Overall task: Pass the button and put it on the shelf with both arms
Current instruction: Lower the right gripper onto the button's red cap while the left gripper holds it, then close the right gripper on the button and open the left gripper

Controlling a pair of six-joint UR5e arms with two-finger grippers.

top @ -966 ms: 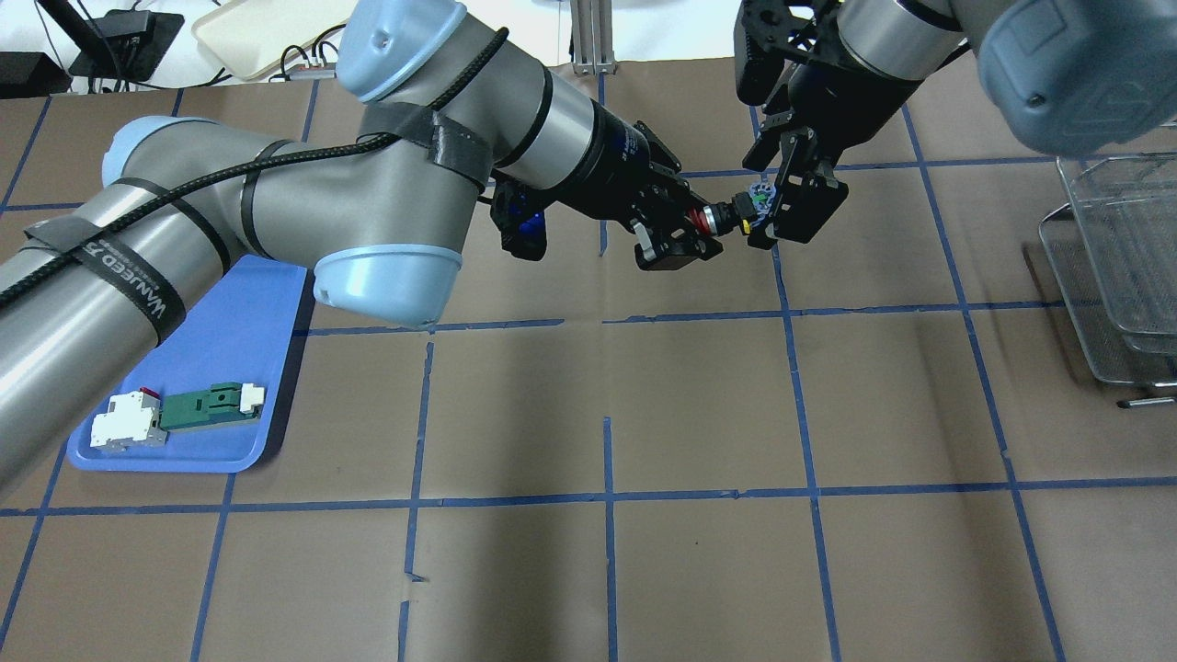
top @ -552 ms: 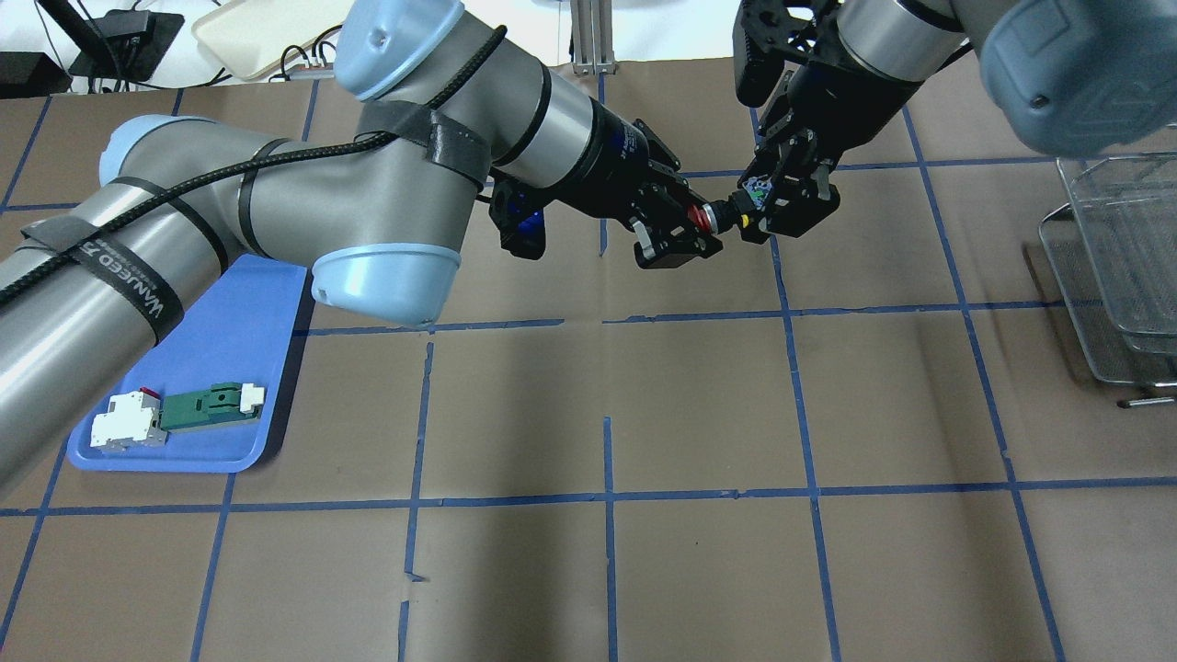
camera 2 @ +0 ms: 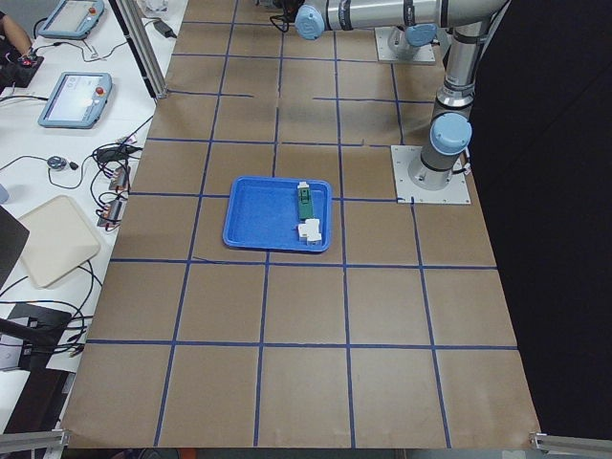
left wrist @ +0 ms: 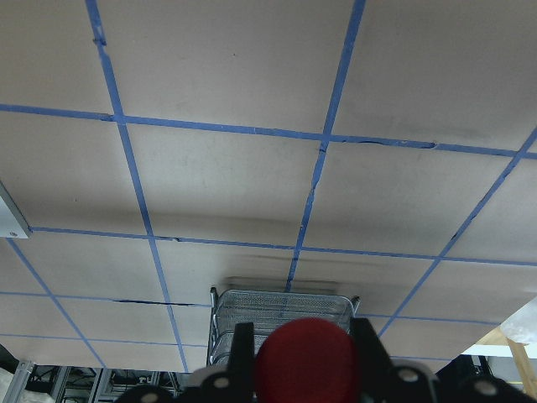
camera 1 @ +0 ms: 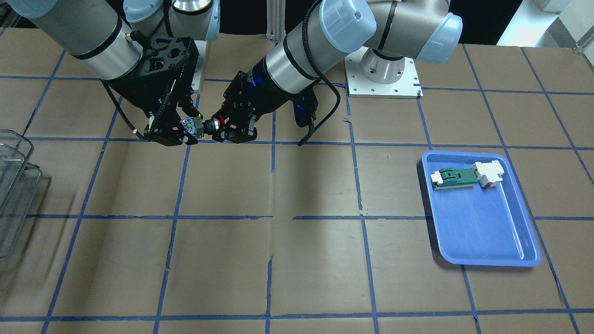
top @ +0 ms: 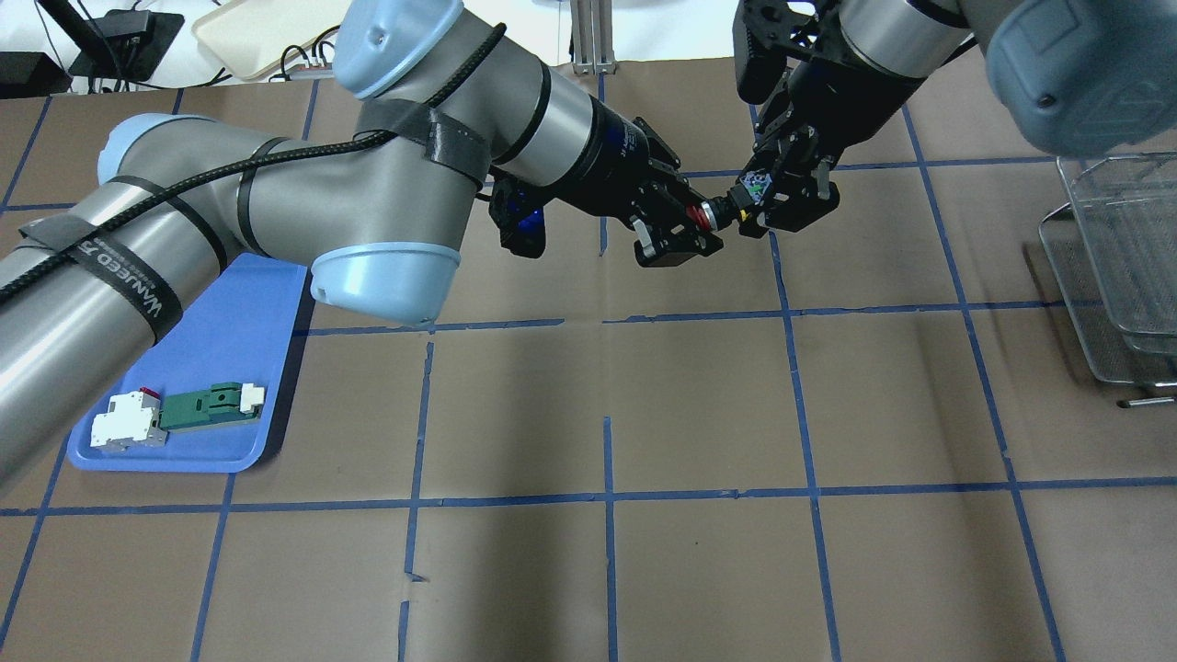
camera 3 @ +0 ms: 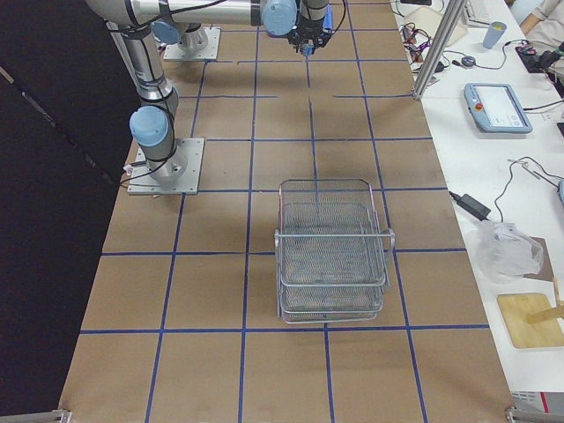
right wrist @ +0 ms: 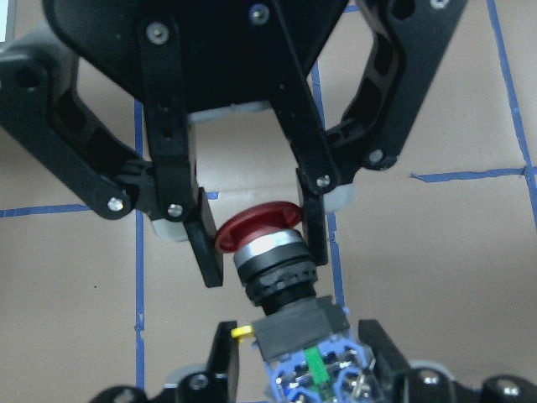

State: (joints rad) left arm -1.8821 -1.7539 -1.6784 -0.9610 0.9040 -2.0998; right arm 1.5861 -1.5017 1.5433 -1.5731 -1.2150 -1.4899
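Note:
The button (top: pixel 726 211) hangs in the air between both grippers, above the table's far middle. My left gripper (top: pixel 703 221) is shut on its red cap (right wrist: pixel 256 228), one finger on each side. My right gripper (top: pixel 759 198) is shut on the blue-white rear block (right wrist: pixel 315 369). The front-facing view shows the button (camera 1: pixel 206 125) level, with the left gripper (camera 1: pixel 222 123) and the right gripper (camera 1: pixel 188 125) at its ends. The red cap (left wrist: pixel 302 361) fills the bottom of the left wrist view. The wire-mesh shelf (top: pixel 1117 267) stands at the table's right edge, far from both grippers.
A blue tray (top: pixel 230 368) lies at the left and holds a green-and-white part (top: pixel 207 405) and a white block (top: pixel 129 423). The shelf (camera 3: pixel 333 256) has stacked basket tiers. Blue tape lines grid the brown table.
My right gripper, open around the rear block one second ago, has shut on it. Both grippers and the button have hardly moved in the overhead view.

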